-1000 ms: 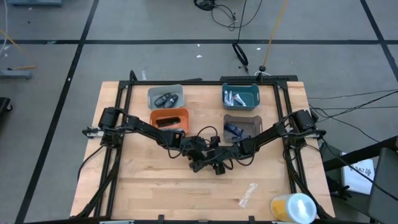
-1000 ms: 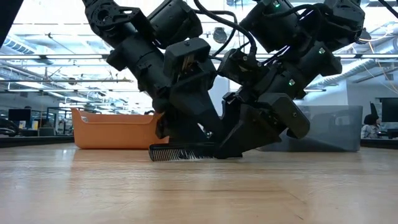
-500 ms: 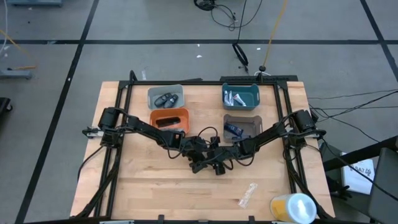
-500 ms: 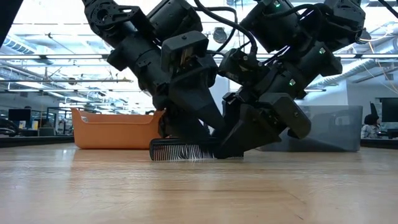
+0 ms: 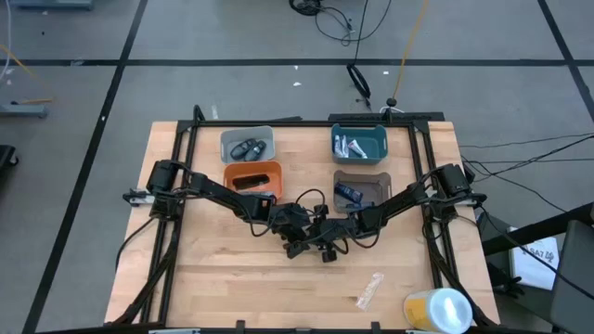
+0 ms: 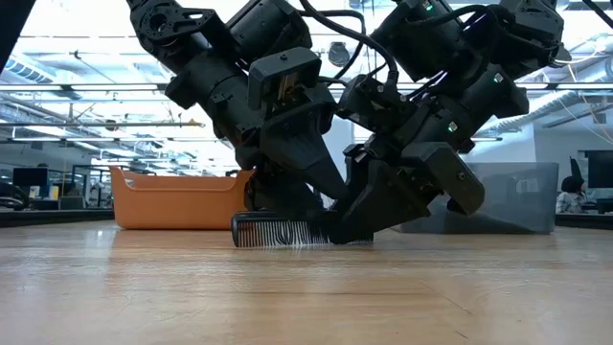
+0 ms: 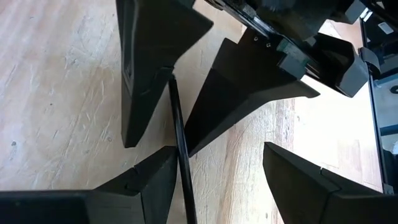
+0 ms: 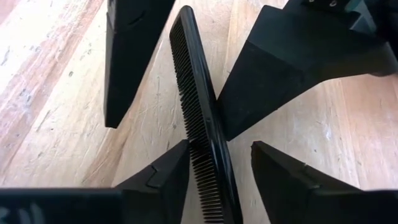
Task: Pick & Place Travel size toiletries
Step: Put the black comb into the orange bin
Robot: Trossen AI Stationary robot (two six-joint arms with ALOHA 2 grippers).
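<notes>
Black comb (image 6: 280, 233) stands tipped up on its edge mid-table, nearer the front edge, with left gripper (image 5: 295, 243) and right gripper (image 5: 325, 249) both part open astride it, holding nothing; it looks light, stiff, thin and slippery, best pinched across its solid spine.

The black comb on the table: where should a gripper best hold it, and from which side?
Probably by its solid spine, coming from above. The comb stands tipped up on its edge on the wooden table, thin and long, so pinching across its narrow width suits it; the teeth look too fine to grip.
</notes>
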